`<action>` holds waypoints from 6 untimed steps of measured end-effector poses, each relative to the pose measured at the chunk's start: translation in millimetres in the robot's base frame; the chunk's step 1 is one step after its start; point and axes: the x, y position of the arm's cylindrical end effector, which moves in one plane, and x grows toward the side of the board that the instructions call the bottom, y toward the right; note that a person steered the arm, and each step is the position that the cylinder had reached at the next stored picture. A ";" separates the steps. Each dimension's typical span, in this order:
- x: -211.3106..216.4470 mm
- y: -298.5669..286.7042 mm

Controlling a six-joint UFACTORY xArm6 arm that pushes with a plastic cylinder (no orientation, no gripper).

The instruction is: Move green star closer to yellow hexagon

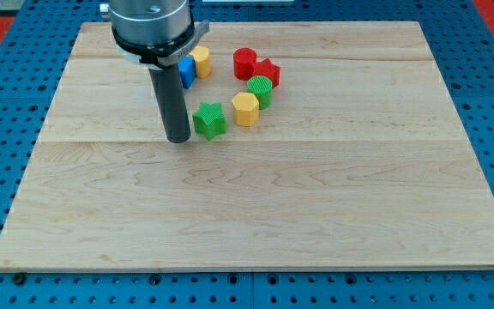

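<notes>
My tip (178, 139) stood on the wooden bench (256, 215), a bit toward the view's left and top. The green star (210, 119) lay just beside my tip, on its right side in the view. They looked very close, maybe touching, but I could not tell for sure.

The yellow hexagon (245, 108) sat just to the right of the green star. The two were near each other, with only a thin gap between them. The star was between my tip and the hexagon.

The green star lay flat on the bench with its top face up. One of its points aimed toward the view's bottom. A star has no long side, so I could not tell a long line through it.

The arm had no pincer at all. It ended in a dark straight rod (171, 99), so nothing could open or clench, and it held nothing. The rod only stood upright with its end down on the wood.

Other blocks lay near the view's top. A green round block (261, 88) touched the yellow hexagon at its upper right. A red block (268, 73) sat above that one, and a red round block (244, 63) sat just to its left. A blue block (186, 71) and a second yellow block (201, 62) lay close behind the rod, partly hidden by it, so their shapes were hard to tell.
</notes>
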 end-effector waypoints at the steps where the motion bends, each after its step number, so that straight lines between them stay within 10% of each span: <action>1: -4.1 40.2; 4: -28.8 20.8; 6: -71.2 -95.1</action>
